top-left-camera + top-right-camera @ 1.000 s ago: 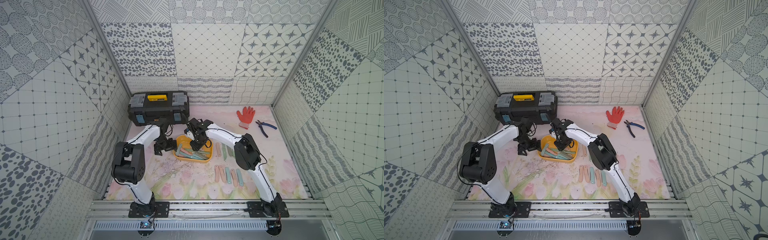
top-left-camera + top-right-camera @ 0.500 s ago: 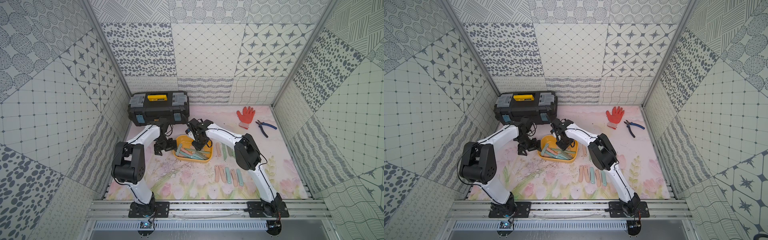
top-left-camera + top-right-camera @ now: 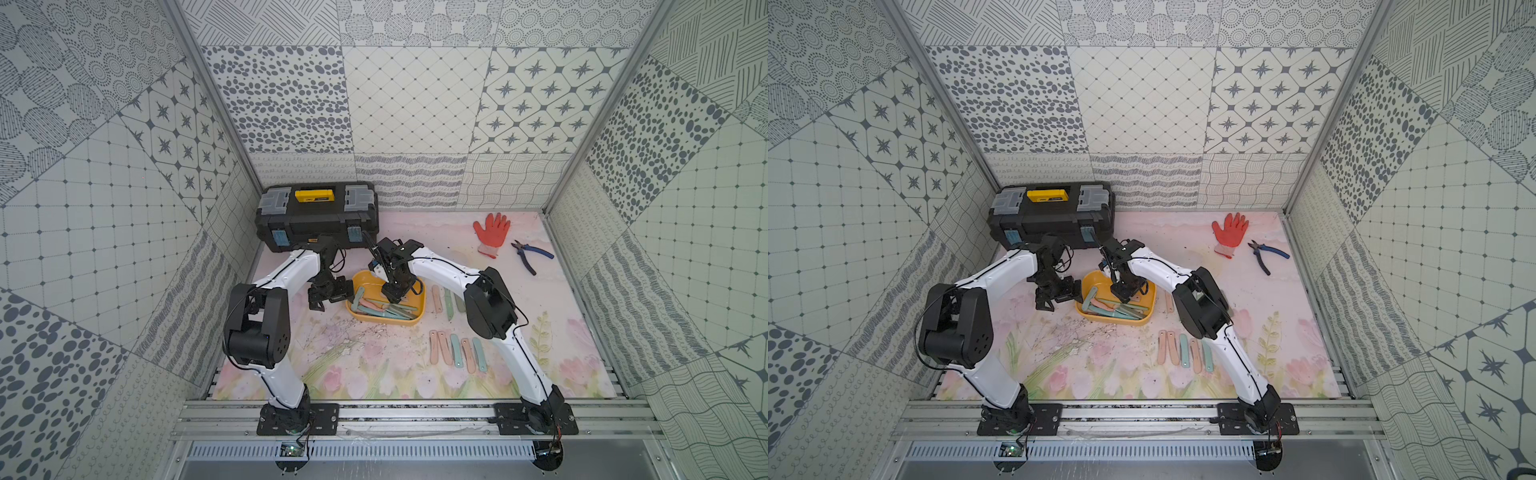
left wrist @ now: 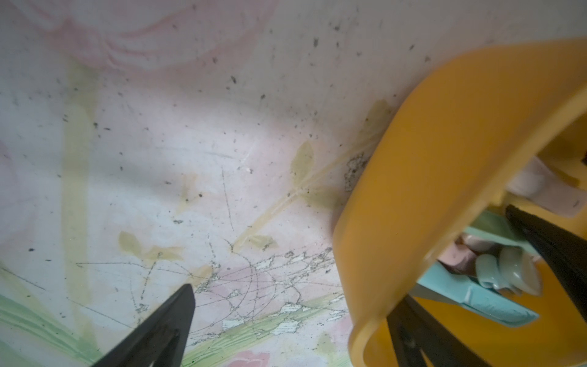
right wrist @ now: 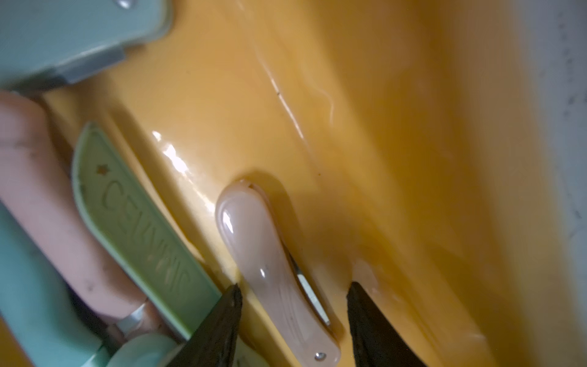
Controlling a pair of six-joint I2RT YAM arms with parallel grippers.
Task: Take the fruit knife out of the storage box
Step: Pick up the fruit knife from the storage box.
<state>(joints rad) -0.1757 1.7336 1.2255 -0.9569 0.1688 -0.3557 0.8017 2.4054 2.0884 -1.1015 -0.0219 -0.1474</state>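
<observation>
Our right gripper (image 5: 293,287), fingers parted, flanks the fruit knife (image 5: 263,254) inside the storage box (image 5: 397,143); left gripper (image 4: 347,248) likewise straddles its rim. That glossy knife may slip.

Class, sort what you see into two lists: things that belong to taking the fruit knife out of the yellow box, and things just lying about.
Belongs to the job: storage box; pink folded knife, straddled by the right pincer; other knives in the box; knives laid out beside it.
Lying about: black toolbox; orange glove; blue-handled pliers.

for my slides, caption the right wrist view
Right gripper, jaws apart, straddles a folded pale pink fruit knife inside yellow plastic storage box.
</observation>
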